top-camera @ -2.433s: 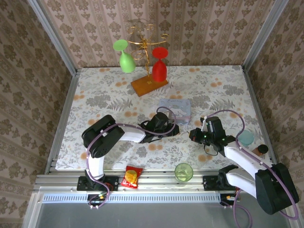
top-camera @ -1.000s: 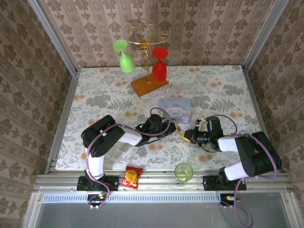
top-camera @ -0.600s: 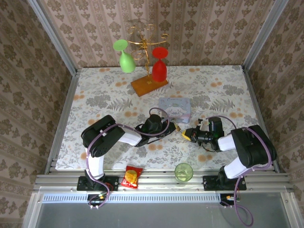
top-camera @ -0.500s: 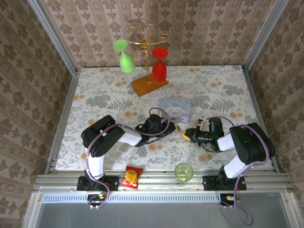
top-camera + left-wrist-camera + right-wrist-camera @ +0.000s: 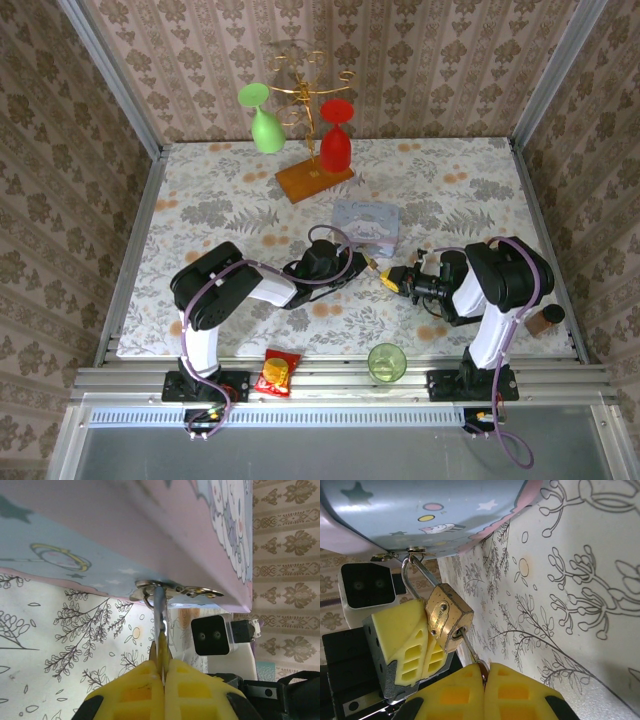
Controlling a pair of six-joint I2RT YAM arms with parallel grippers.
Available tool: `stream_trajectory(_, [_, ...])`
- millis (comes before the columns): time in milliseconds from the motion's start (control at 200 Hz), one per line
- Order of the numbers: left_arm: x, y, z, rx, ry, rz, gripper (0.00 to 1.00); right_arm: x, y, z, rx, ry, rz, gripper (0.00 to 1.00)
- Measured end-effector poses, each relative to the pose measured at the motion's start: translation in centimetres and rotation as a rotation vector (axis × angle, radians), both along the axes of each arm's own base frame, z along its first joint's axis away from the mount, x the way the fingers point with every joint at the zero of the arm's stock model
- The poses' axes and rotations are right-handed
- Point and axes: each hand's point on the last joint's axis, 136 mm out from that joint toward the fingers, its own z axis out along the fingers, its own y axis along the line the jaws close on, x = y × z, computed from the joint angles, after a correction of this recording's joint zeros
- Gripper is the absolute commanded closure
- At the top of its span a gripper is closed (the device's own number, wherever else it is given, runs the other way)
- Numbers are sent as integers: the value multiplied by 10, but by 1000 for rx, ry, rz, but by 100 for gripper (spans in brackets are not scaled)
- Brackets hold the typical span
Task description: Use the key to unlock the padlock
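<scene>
Right now my left tool (image 5: pixel 161 655) and right tool (image 5: pixel 484 672) meet nose to nose just in front of the pale-blue tin (image 5: pixel 367 222), near the middle of the flowered surface (image 5: pixel 200 200). The tin's lid is down, so what it holds is hidden from me. A small metal hasp (image 5: pixel 415 551) sticks out at the tin's front edge, and the silver shackle (image 5: pixel 425 571) of the padlock (image 5: pixel 447 616) passes through it. The brass body hangs tilted below the hasp, clear of the surface.

My left tool's yellow fingers (image 5: pixel 410 640) are pressed together on the padlock, pinching it where the shackle meets the body. My right tool is clamped on the key (image 5: pixel 469 647). Its thin shaft runs from between my pads up into the bottom of the brass body.

At the near edge stands a round green cup (image 5: pixel 386 362); I cannot tell whether it holds anything. A red-and-yellow snack packet (image 5: pixel 280 372) lies to its left. Far back, a gold wire rack (image 5: pixel 300 90) carries a green glass (image 5: pixel 262 122) and a red glass (image 5: pixel 335 142), both hanging bowl-down.
</scene>
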Motion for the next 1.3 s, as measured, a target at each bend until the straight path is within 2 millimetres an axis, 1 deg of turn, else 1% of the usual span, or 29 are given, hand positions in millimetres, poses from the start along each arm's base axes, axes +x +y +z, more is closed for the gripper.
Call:
stream_trajectory(120, [1,-1,3,-14,1,8,100,1,0,3,8,-2,-7,100])
stream_trajectory(290, [4,-3,11,-52,0,22,100,4,-2,14,5,-35,-31,100])
stream_trajectory(595, [5,-6,22,-102,-5,25,100,3,-6,31,-71,-90,-48,100])
stream_trajectory(855, [0,-12,23,-128,8,13,100,-1,-12,33,-157,-110,-63,100])
stream_trajectory(1100, [1,-13,23,-151,23,22,100,0,-12,32,-157,-98,-68,100])
stream_trajectory(1300, [6,-12,25,-168,21,50,100,4,-8,37,-136,-110,-84,100])
